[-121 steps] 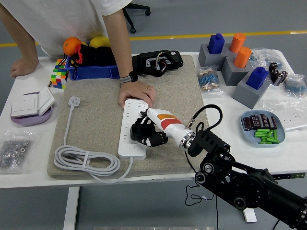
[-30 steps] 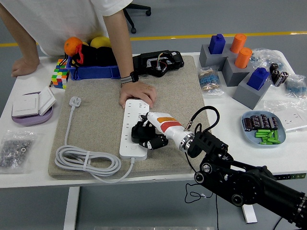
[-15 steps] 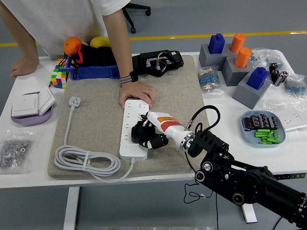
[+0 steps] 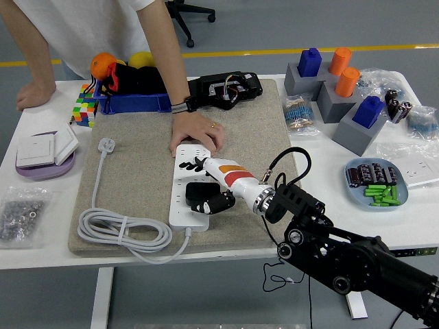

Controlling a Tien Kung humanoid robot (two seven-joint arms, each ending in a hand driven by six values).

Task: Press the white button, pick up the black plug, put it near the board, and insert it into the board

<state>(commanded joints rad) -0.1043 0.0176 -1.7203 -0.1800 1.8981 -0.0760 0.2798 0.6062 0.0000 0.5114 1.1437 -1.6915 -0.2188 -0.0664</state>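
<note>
A white power strip (image 4: 180, 179) lies lengthwise on the grey mat (image 4: 137, 178). My right hand (image 4: 206, 197) reaches in from the lower right, its white and orange back (image 4: 232, 177) over the strip's near half. Its black fingers (image 4: 218, 202) are open, with only the thumb by the black plug (image 4: 197, 189), which sits on the strip's sockets. Several fingers point left across the strip. A person's hand (image 4: 197, 131) rests on the mat and touches the strip's far end. I see no white button on the strip. The left arm is out of view.
The strip's cord (image 4: 123, 229) coils at the mat's near left and ends in a white plug (image 4: 105, 144). A black device (image 4: 226, 88) and a blue tray (image 4: 134, 103) sit at the back. Right of the mat are blocks (image 4: 339, 89) and a blue dish (image 4: 376, 183).
My right hand has moved a little left and toward the strip's far end. The person's hand slid back slightly, so more of the strip's far end shows.
</note>
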